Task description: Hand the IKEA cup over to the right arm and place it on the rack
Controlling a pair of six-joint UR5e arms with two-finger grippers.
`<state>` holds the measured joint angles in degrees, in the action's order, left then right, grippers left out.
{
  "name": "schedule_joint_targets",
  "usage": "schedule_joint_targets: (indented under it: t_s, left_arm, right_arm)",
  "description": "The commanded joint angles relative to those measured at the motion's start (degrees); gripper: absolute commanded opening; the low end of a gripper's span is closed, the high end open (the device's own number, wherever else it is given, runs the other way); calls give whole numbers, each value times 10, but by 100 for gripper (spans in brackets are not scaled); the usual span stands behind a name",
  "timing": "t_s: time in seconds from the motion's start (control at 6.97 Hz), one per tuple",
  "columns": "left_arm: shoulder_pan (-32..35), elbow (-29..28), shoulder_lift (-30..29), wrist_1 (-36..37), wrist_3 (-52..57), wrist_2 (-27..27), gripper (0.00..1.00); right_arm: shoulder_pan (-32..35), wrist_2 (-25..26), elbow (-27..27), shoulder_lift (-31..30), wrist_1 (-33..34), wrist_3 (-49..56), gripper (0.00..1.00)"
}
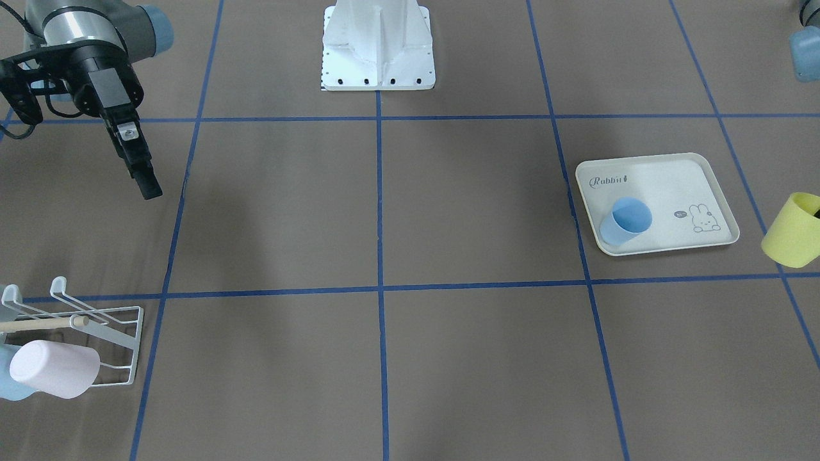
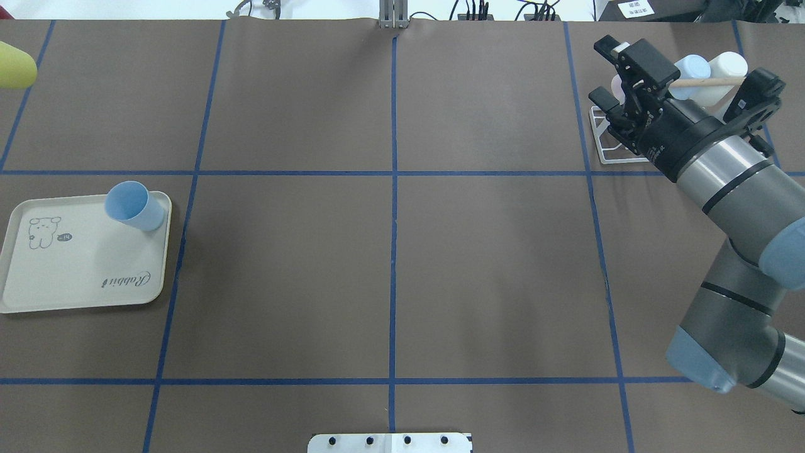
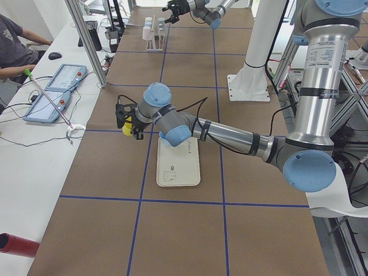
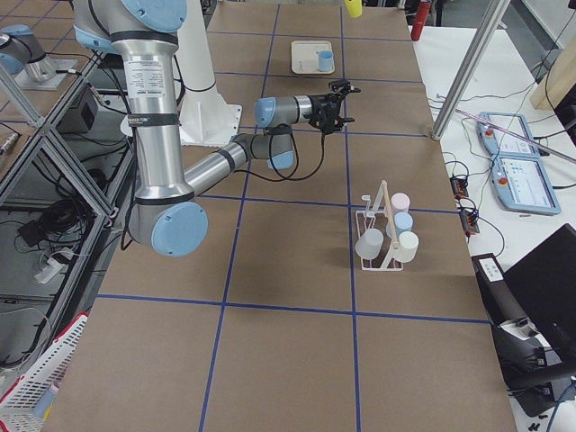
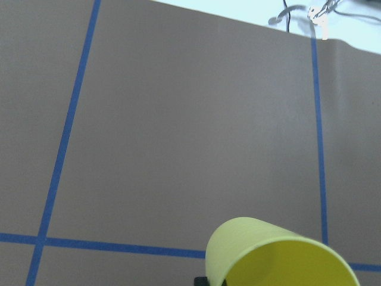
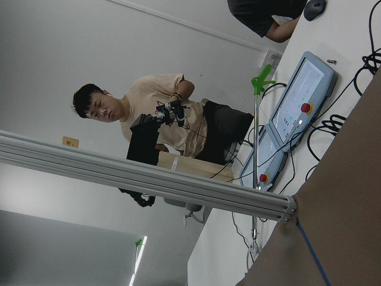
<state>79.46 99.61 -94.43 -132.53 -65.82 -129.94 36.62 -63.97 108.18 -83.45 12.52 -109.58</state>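
Left arm: the silver-grey jointed left arm (image 3: pixel 230 135) stretches out high above the table.
Left gripper: the black left gripper (image 3: pixel 127 118) is clamped on the rim of the yellow-green plastic cup (image 1: pixel 791 232). The cup hangs tipped over above the table, just past the tray.
Right arm: the matching right arm (image 2: pixel 736 182) is up beside the rack. The right gripper (image 2: pixel 604 70) has its fingers spread and empty, well apart from that cup.
Rack: the small white wire rack (image 1: pixel 82 322) with its wooden dowel carries a pale pink cup (image 1: pixel 54 369) and other pale cups.
Tray: the cream rabbit-print tray (image 1: pixel 679 186) has one light-blue cup (image 1: pixel 626 221) standing in a corner.
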Motion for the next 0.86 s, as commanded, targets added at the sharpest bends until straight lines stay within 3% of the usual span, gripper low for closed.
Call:
schedule_joint_targets:
  t_s: [0.0, 0.29, 0.72]
  left_arm:
    - [-23, -1, -1, -127, -172, 5, 0]
    - [-62, 1, -11, -256, -344, 52, 0]
    - [-197, 7, -33, -413, -532, 220, 0]
  right_arm:
    - [-9, 1, -13, 0, -36, 0, 99]
    - [-26, 1, -14, 17, -44, -1, 99]
    - [-45, 0, -10, 28, -44, -1, 99]
